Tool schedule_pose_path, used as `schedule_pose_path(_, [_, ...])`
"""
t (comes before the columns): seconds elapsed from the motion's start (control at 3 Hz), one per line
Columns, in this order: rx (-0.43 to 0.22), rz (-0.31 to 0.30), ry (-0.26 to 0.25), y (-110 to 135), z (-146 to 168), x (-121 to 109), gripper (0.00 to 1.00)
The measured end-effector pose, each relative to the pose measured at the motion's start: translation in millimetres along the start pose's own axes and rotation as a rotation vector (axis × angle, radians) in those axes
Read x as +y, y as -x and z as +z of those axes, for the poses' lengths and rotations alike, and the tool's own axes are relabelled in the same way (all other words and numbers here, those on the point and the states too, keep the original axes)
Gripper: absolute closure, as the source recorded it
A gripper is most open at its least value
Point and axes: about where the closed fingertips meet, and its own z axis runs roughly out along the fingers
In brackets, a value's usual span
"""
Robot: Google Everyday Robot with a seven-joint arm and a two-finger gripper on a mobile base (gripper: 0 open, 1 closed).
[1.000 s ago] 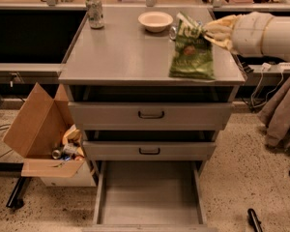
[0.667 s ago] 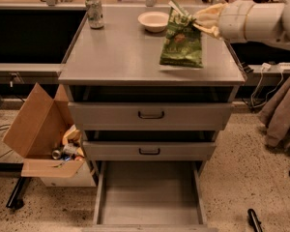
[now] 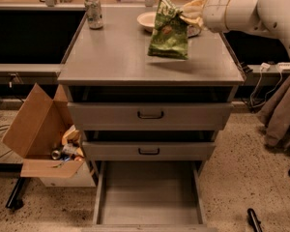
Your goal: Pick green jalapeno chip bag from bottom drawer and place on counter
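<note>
Moved: chip bag carried leftward over the table
Jaws: above table's back right, opening to release bag's top
Bottom drawer: open

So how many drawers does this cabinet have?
3. The top drawer sits under the counter, the middle drawer is below it, and the bottom drawer is pulled out. None seem hidden. The jaws are releasing the bag over the counter's right rear.
</note>
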Motion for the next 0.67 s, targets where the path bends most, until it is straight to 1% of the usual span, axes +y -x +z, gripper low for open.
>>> schedule_pose_path(0.67, [0.000, 0.000, 0.000, 0.0, 0.1, 0.0, 0.11])
